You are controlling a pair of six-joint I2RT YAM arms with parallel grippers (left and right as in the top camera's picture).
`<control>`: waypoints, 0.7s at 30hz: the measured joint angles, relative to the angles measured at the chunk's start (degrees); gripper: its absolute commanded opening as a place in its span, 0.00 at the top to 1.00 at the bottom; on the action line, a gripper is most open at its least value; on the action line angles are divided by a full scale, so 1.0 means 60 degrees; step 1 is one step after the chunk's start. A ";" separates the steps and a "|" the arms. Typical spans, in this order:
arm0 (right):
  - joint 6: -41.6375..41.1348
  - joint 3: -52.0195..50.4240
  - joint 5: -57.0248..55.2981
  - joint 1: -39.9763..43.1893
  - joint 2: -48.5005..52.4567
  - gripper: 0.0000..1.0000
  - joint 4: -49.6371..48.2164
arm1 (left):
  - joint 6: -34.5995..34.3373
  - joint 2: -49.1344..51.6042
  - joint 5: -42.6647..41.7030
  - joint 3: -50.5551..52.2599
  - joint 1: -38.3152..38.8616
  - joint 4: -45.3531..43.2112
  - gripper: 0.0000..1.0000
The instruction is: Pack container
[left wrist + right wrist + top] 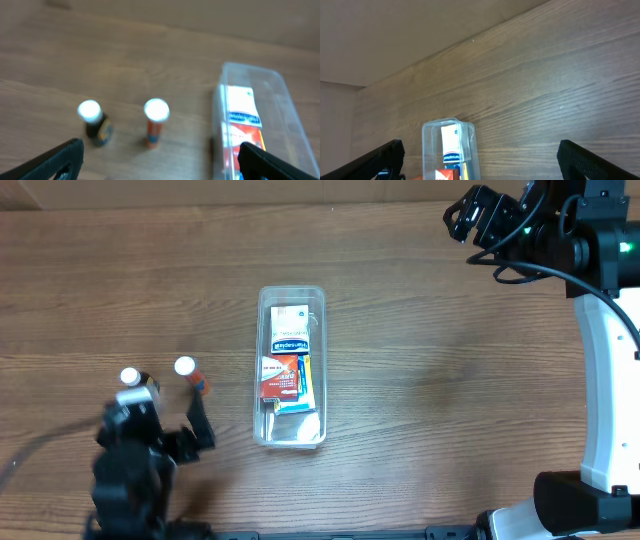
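**Friend:** Where is the container?

**Me:** The container (290, 432) is in the middle of the table (450, 380). Its long sides run from near to far. Some boxes (288, 365) lie flat inside it. The near end has a bare spot.

**Friend:** What are your grippers doing?

**Me:** My left gripper (161, 162) is spread wide and holds nothing. It hangs over the near left part of the table. Just past it stand a dark bottle (95, 127) and an orange bottle (155, 125), both with white caps. They are to the left of the container and not touching it. My right gripper (480, 165) is spread wide too. It is up at the far right, well away from everything.

**Friend:** Is the container hard to hold?

**Me:** I think it is light, even with the boxes in it. The clear plastic looks smooth, so it may slip. The walls look thin and may bend if I squeeze hard.

**Friend:** So where would you grab it?

**Me:** On the thick rim, I think. I would put one finger inside a wall and one outside. A bare bit of the rim is best, where no box is in the way.
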State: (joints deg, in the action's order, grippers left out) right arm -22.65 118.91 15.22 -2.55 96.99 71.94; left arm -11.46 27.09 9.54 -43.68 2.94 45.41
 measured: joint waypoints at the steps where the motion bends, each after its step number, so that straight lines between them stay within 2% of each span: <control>1: -0.0007 -0.0011 0.0004 0.0000 0.0000 0.00 0.0011 | 0.0011 0.1319 0.0036 -0.1402 -0.0098 0.0823 0.00; 2: -0.0007 -0.0011 0.0004 0.0000 0.0000 0.00 -0.0004 | 0.0011 0.3016 -0.0120 -0.3319 -0.0204 0.1300 0.00; 4: -0.0011 -0.0022 0.0004 0.0000 0.0000 0.00 0.0011 | 0.0102 0.5133 -0.0852 -0.6313 -0.0248 0.2331 0.00; 5: -0.0015 -0.0022 0.0007 0.0000 0.0000 0.00 0.0015 | 0.0168 0.5880 -0.1078 -0.7530 -0.0248 0.2594 0.00; 7: -0.0015 -0.0022 0.0007 0.0000 0.0000 0.00 0.0011 | 0.0091 0.6929 -0.0951 -0.9420 -0.0266 0.4149 0.00; 9: -0.0015 -0.0022 0.0007 0.0000 0.0000 0.00 0.0011 | -0.0368 0.7664 -0.0412 -0.9814 -0.0805 0.5788 0.00; 11: -0.0011 -0.0022 0.0007 0.0000 0.0000 0.00 0.0011 | -0.0455 0.8644 -0.0364 -0.9628 -0.1639 0.6459 0.01; 13: -0.0011 -0.0022 0.0007 0.0000 0.0000 0.00 0.0011 | -0.0288 0.9759 -0.0776 -0.9147 -0.2269 0.6510 0.08; 16: -0.0015 -0.0022 0.0007 0.0000 0.0000 0.00 0.0007 | -0.0182 1.1220 -0.1504 -0.8327 -0.2918 0.6455 0.11; 18: -0.0011 -0.0022 0.0007 0.0000 0.0000 0.00 0.0007 | -0.0106 1.2007 -0.1756 -0.7803 -0.3249 0.6054 0.05; 21: -0.0015 -0.0022 0.0007 0.0000 0.0000 0.00 0.0007 | -0.0098 1.2488 -0.1621 -0.7227 -0.3504 0.5209 0.03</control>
State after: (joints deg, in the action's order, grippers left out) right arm -22.74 118.78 15.27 -2.55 96.99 71.99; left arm -12.05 102.02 -0.19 -87.05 -18.09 76.66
